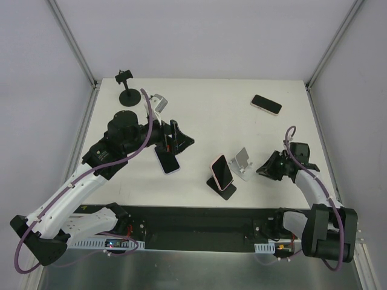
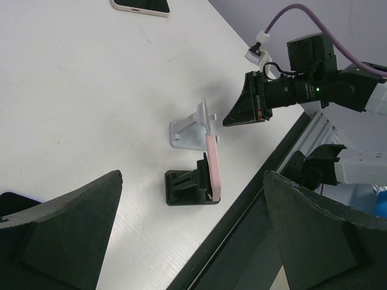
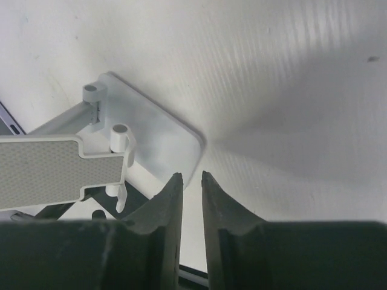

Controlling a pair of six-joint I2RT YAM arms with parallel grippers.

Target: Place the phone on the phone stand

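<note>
A pink phone (image 1: pixel 222 170) leans upright on a black stand (image 1: pixel 221 189) at the front middle; it also shows in the left wrist view (image 2: pixel 212 166). A second, pale purple phone (image 1: pixel 167 161) lies flat on the table just below my left gripper (image 1: pixel 181 137), which is open and empty, its jaws wide apart (image 2: pixel 193 175). A third phone (image 1: pixel 266 104) lies at the back right. An empty white stand (image 1: pixel 243 163) sits beside the black one. My right gripper (image 1: pixel 261 170) is shut, a thin gap left between its jaws (image 3: pixel 188 175), holding nothing, right at the white stand's base (image 3: pixel 158 136).
A black tripod-style stand (image 1: pixel 126 90) is at the back left. The black rail (image 1: pixel 199 220) runs along the table's near edge, close to the stands.
</note>
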